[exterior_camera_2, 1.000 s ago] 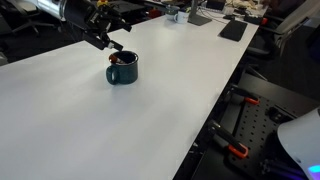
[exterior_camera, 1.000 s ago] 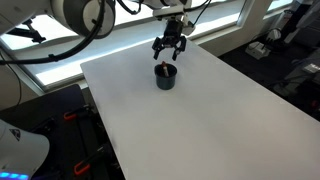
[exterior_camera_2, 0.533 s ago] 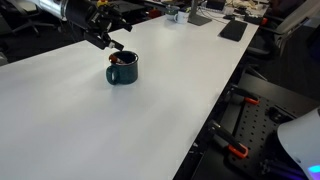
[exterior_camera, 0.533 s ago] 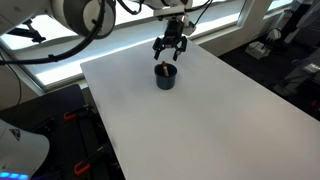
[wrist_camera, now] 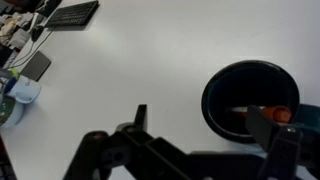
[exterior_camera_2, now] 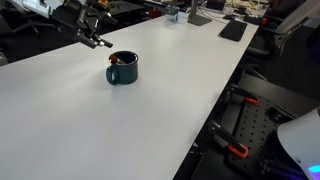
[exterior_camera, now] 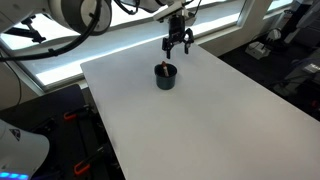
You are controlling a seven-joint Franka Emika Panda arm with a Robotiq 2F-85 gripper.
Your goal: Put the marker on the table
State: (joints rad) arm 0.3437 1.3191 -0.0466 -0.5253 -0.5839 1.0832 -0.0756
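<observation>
Wrist view: marker [wrist_camera: 275, 114] sits inside the dark mug [wrist_camera: 232, 88] at the right of frame, reddish end near the rim, not yet on the table [wrist_camera: 150, 60]. Step in hand, by my reading: the approach, nothing grasped. Gripper [exterior_camera: 177, 44] hangs empty, jaws spread wide, in the upper middle of an exterior view, above and beyond the mug. The arm reaches in from the upper left, fingers pointing more sideways than down. Next move calls for centring over the mug mouth, lowering until the fingers straddle the marker's end, then closing, without knocking the mug.
</observation>
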